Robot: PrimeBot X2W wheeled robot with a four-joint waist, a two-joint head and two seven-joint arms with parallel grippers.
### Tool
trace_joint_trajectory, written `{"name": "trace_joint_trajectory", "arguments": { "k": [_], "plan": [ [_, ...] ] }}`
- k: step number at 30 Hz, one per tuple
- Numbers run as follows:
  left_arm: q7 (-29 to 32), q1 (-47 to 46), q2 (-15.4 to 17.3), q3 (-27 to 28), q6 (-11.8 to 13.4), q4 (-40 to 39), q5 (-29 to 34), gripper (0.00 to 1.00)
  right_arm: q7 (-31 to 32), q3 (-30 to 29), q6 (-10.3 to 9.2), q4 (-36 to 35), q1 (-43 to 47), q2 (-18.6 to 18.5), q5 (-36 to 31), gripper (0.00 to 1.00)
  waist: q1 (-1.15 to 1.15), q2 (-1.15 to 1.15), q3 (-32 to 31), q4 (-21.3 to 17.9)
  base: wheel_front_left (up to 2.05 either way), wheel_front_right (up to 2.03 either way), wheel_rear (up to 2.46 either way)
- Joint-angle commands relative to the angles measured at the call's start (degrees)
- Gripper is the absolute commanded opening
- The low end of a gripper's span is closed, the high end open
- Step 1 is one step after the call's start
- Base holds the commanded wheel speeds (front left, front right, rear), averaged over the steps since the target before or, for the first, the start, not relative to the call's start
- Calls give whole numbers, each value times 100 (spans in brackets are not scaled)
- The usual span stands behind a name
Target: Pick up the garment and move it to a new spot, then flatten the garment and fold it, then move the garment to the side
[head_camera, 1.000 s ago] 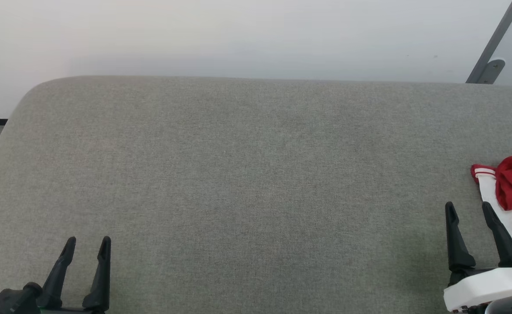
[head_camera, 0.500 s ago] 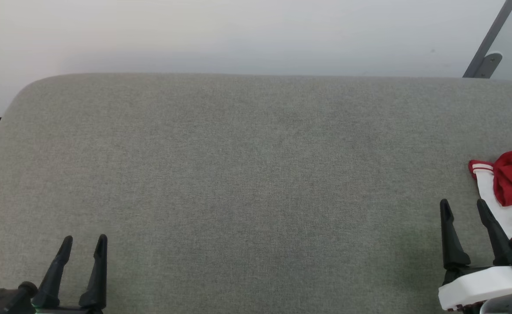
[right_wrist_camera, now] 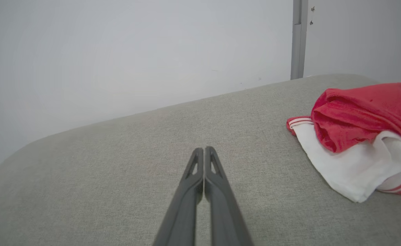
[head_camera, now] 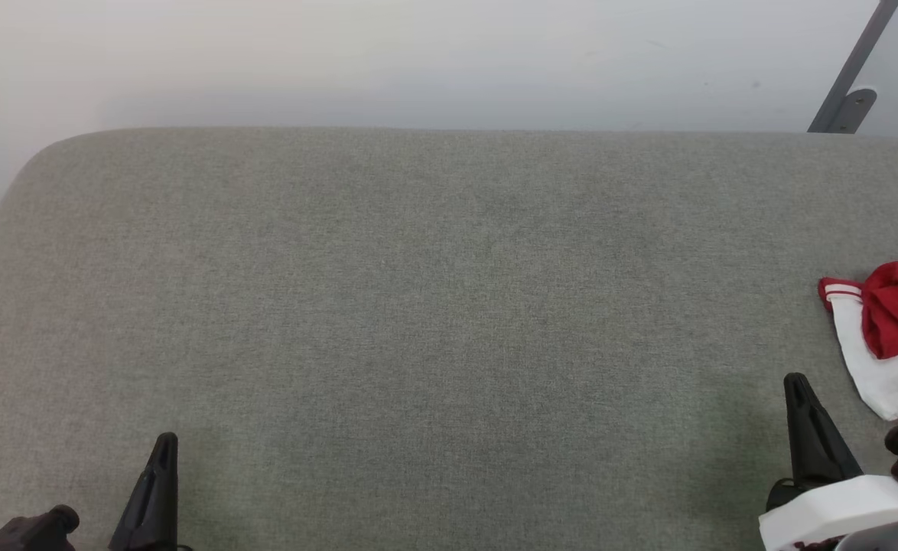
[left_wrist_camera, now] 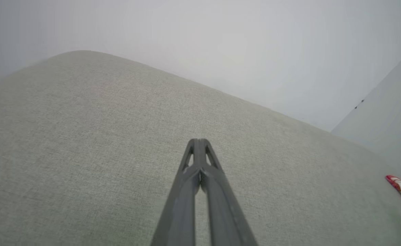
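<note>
The garment [head_camera: 889, 337] lies in a crumpled heap at the right edge of the grey cushion [head_camera: 434, 291], red body bunched over a white sleeve. The right gripper [right_wrist_camera: 204, 149], at the cushion's near right part just short of the heap, has its fingers pressed together on nothing. The left gripper [left_wrist_camera: 198, 140], at the cushion's near left corner, is likewise closed and empty. Closed fingers would likely only shove the heap toward the cushion's right edge, and pinching the loose sleeve alone could leave the rest dragging.

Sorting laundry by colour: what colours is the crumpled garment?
The garment is red, with a white sleeve and red-and-white striped trim; clearest in the right wrist view.
</note>
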Motion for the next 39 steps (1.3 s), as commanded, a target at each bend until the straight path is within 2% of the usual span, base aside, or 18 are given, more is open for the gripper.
{"name": "trace_joint_trajectory", "arguments": {
  "k": [1,20,39],
  "plan": [
    [45,-156,27,59,8,-47,-214,0,29,-1,-1,-36,-127,-9,255,0,0,0,-5,-5,0,0,0],
    [463,-536,-228,181,4,220,-1681,0,277,28,-3,251,-368,10,2042,0,0,0,-69,-72,0,0,0],
    [808,-805,-448,300,5,388,-2795,0,472,46,-5,480,-557,25,3418,0,0,0,-129,-135,0,0,0]
  ]
}}
